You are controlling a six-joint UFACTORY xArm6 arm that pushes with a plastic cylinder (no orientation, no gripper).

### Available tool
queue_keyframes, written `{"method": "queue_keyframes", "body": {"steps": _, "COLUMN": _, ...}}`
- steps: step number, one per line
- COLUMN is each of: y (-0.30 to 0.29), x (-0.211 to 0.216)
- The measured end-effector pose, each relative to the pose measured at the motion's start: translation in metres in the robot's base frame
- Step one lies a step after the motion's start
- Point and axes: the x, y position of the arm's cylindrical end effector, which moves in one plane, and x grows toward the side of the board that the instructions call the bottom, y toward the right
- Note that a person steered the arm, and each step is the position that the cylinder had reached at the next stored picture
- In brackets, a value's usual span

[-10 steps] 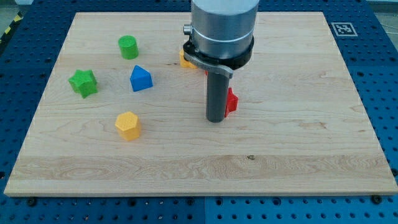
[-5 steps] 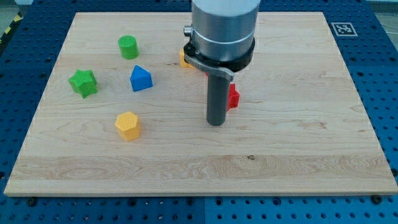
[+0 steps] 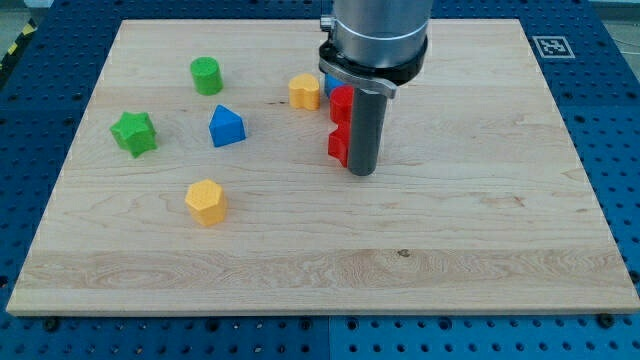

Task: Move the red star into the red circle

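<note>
The red star lies near the board's middle, partly hidden by my rod. The red circle stands just above it, so close that they seem to touch. My tip rests on the board right against the star's right side, slightly lower in the view. The arm's grey body covers the area above the red circle.
A yellow block sits left of the red circle, and a sliver of a blue block shows beside the arm. At the left are a green cylinder, a green star, a blue block and a yellow hexagon.
My tip has gone from the red star's left side to its right side. The star has shifted left and a little up, up to the red circle, which now shows.
</note>
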Motion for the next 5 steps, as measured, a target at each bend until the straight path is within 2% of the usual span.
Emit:
{"method": "queue_keyframes", "body": {"steps": 1, "y": -0.001, "x": -0.002}}
{"method": "queue_keyframes", "body": {"steps": 2, "y": -0.001, "x": -0.029}}
{"method": "queue_keyframes", "body": {"steps": 5, "y": -0.01, "x": -0.03}}
